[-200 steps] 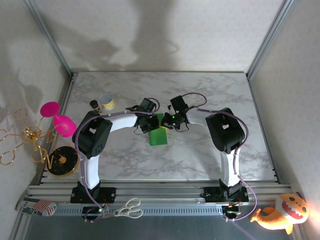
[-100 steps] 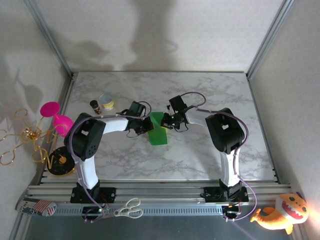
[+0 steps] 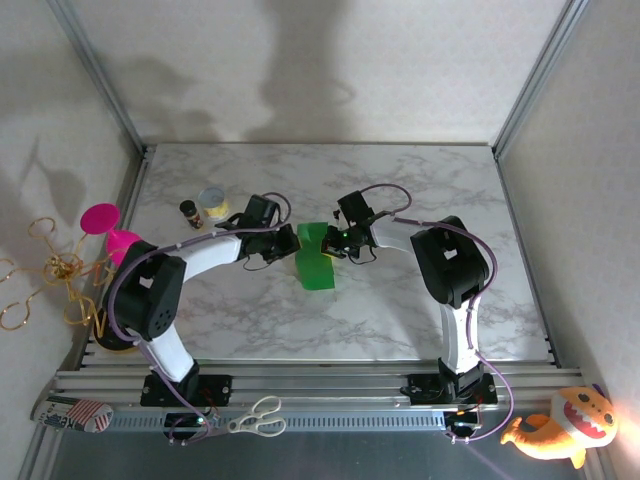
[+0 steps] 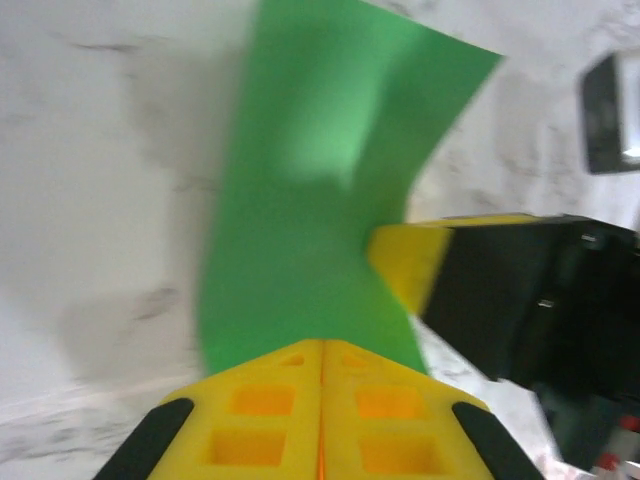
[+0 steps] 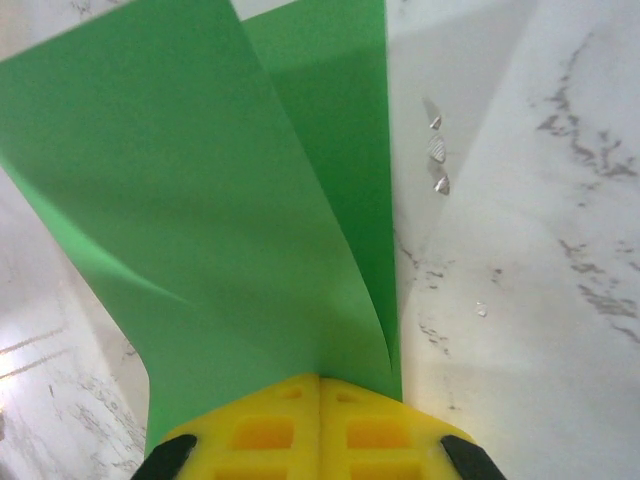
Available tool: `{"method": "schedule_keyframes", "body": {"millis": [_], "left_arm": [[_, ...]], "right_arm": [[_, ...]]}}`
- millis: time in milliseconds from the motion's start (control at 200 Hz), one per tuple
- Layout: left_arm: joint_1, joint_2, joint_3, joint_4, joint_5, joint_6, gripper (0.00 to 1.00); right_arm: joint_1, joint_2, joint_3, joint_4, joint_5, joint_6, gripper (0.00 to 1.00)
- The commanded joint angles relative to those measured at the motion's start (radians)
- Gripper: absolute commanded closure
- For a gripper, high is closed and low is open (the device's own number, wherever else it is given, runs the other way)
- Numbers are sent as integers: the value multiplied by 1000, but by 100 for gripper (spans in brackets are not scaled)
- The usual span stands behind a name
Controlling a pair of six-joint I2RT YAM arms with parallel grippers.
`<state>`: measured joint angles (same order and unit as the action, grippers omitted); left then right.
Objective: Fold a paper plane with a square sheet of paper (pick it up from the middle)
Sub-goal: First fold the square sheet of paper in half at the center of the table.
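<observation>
Green sheet of paper (image 3: 317, 266) bends between two closed grippers: the left gripper (image 4: 322, 352) is just above its left side, the right gripper (image 5: 320, 385) pinches its right.

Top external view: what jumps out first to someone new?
The bright-green sheet of paper in the middle of the marble table, pinched by the right tool only, the left tool shut but off it. Beyond the table edge, a pink object at far left and an orange plush toy at the near right corner.

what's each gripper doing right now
left gripper: closed, empty, raised over the green paper
right gripper: closed, holding the same green paper
</observation>
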<state>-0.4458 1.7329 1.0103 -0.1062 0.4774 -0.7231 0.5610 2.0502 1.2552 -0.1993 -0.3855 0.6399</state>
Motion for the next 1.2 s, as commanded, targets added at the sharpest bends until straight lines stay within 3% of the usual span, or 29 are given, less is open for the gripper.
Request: {"method": "schedule_keyframes", "body": {"millis": [0,140,270,586,691,851,976,1192], "left_arm": [[-38,69,34,60,61,-56,93],[-50,139,51,52,62,-39,94],[-41,166,13,-61,-12,64,95],[57,-24,-220,-174,-42,191,97],[60,-87,-206,-140,-20,160,97],[18,-139,-178,66,48,3,96],[-33,-69,-125,134,39,-55,97],[-60,97,-17,121,54,-35,97]], "right_arm": [[-9,133,-70,-172,244,-7,97],[-9,134,-72,-169,243,-8,97],[-9,135,-80,-167,242,-8,98],[-9,145,-82,-164,255,-16,98],[-9,148,-82,-162,253,-15,98],[-8,145,-83,-164,254,-16,98],[-8,147,-85,-164,251,-13,98],[-8,153,-94,-150,246,-12,97]]}}
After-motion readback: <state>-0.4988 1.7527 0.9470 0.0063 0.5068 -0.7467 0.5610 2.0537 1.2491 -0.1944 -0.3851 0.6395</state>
